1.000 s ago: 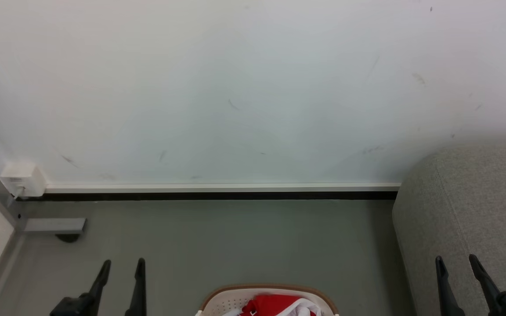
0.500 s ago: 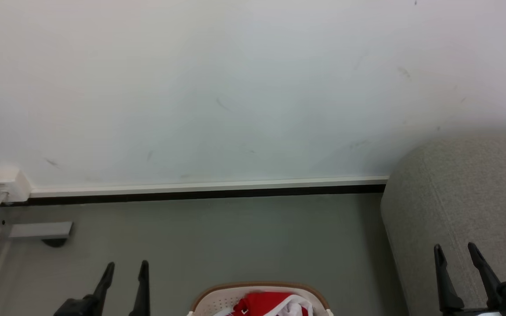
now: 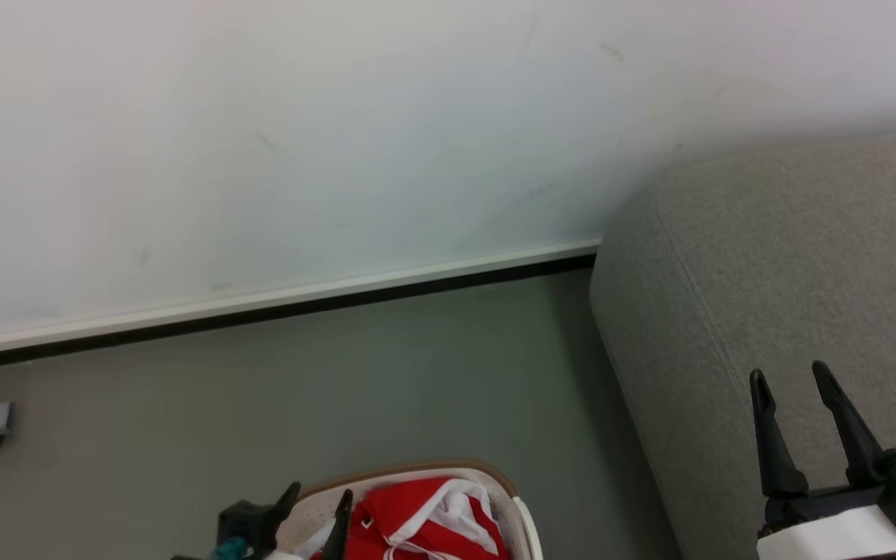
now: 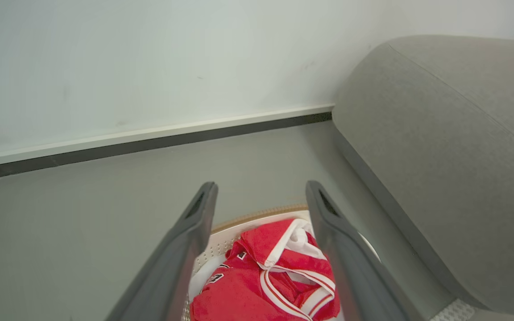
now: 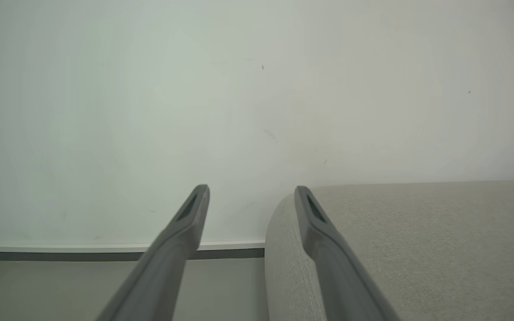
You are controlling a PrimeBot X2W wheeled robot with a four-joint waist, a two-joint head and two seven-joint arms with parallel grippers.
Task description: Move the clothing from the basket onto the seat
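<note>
Seat [image 3: 775,257], right half of the head frame: no garment on the part that shows, so I judge the transfer not begun. Basket [image 3: 417,473], bottom centre on the grey floor [image 3: 339,389] near the seat's left flank, holds the red clothing [image 3: 417,521]. Left gripper [image 3: 320,498] is spread and empty at the basket's left edge. Right gripper [image 3: 790,373] is spread and empty over the seat, lower right. Nothing stands between basket and seat.

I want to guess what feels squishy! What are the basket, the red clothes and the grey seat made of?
The basket looks like smooth white plastic: its wall has rows of little holes. The red clothes look like soft matte cloth: they crumple and fold. The grey seat seems covered in woven fabric, grainy, with a stitched seam.
</note>
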